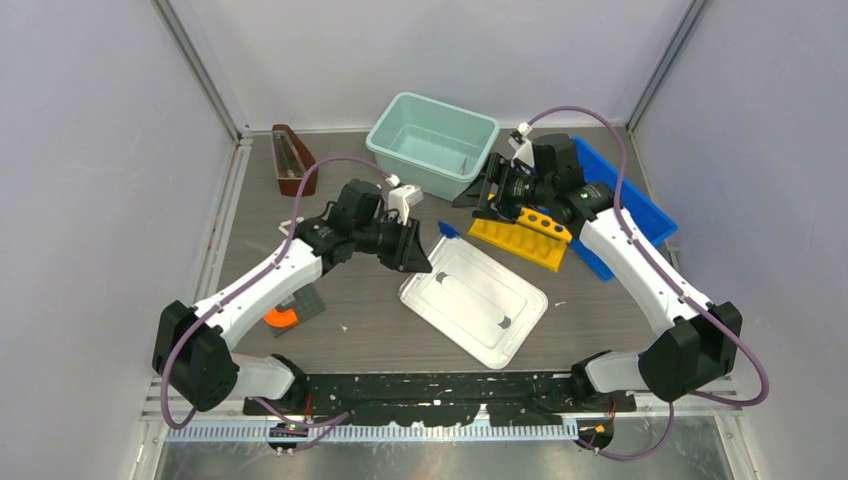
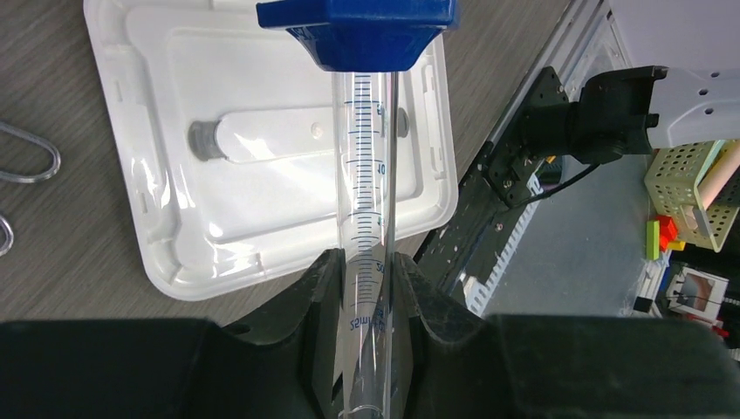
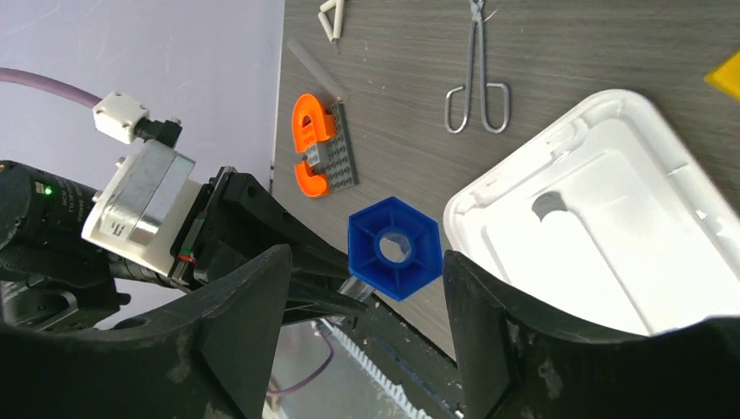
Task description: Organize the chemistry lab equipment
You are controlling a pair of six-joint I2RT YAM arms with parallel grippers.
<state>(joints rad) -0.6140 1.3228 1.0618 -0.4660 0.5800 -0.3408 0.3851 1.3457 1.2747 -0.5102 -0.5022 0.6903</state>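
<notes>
My left gripper [image 1: 412, 250] [image 2: 365, 262] is shut on a clear graduated cylinder [image 2: 366, 192] with a blue hexagonal base [image 2: 358, 30] [image 1: 447, 230], held level above the far corner of the white tray [image 1: 475, 300]. My right gripper [image 1: 482, 197] [image 3: 362, 279] is open, pointing at that blue base [image 3: 394, 249], which shows between its fingers but a short way ahead, untouched. Silver wire tongs [image 3: 476, 83], a white triangle [image 3: 332, 17] and a clear glass rod [image 3: 314, 70] lie on the table at the left.
A teal bin [image 1: 435, 140] stands at the back. A yellow rack [image 1: 522, 235] and a blue tray [image 1: 630, 200] are under the right arm. A brown wooden holder [image 1: 292, 158] is at the back left. An orange clamp on a grey plate [image 1: 285, 315] lies under the left arm.
</notes>
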